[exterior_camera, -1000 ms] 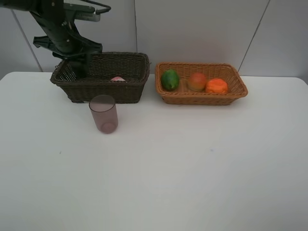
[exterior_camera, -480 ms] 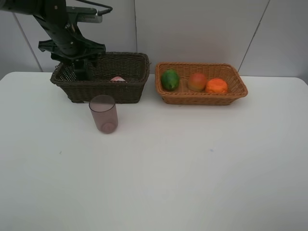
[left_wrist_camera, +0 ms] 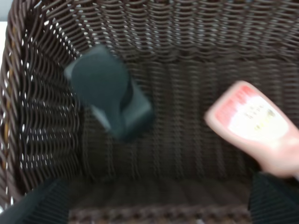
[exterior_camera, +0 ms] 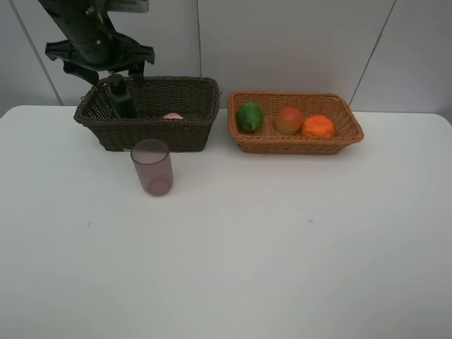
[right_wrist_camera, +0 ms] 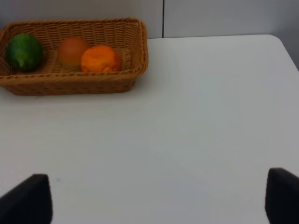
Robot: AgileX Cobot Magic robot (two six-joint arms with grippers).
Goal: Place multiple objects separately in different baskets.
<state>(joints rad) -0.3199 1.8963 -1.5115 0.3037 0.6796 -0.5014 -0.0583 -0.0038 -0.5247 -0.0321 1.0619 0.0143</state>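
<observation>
**Two baskets, five items stowed, one cup on the table**

Two wicker baskets stand side by side at the far edge of the white table (exterior_camera: 282,247). Only the left wrist view looks down into the dark brown basket (exterior_camera: 148,113): there the black square bottle (left_wrist_camera: 110,98) lies tilted near one corner, and the pink white-capped bottle (left_wrist_camera: 254,123) lies on the floor of the basket, well apart from it. From the high camera the basket's front wall hides most of this; just the black bottle's top and a sliver of pink show above the rim.

The left tool (exterior_camera: 99,70) hangs above the dark basket's left end, its jaws spread wide and gripping nothing; the black bottle sits free beneath it.

The right wrist view faces the tan-orange basket (right_wrist_camera: 70,81), which holds the green fruit (right_wrist_camera: 23,51), the peach-coloured fruit (right_wrist_camera: 72,51) and the orange (right_wrist_camera: 100,58) in a row, the last two touching. The right tool (right_wrist_camera: 159,200) shows only as two dark fingertips (right_wrist_camera: 28,200) far apart, released and empty; the high camera does not show it at all.

The translucent mauve cup (exterior_camera: 151,167) stands upright on the table just in front of the dark basket, outside both baskets.
</observation>
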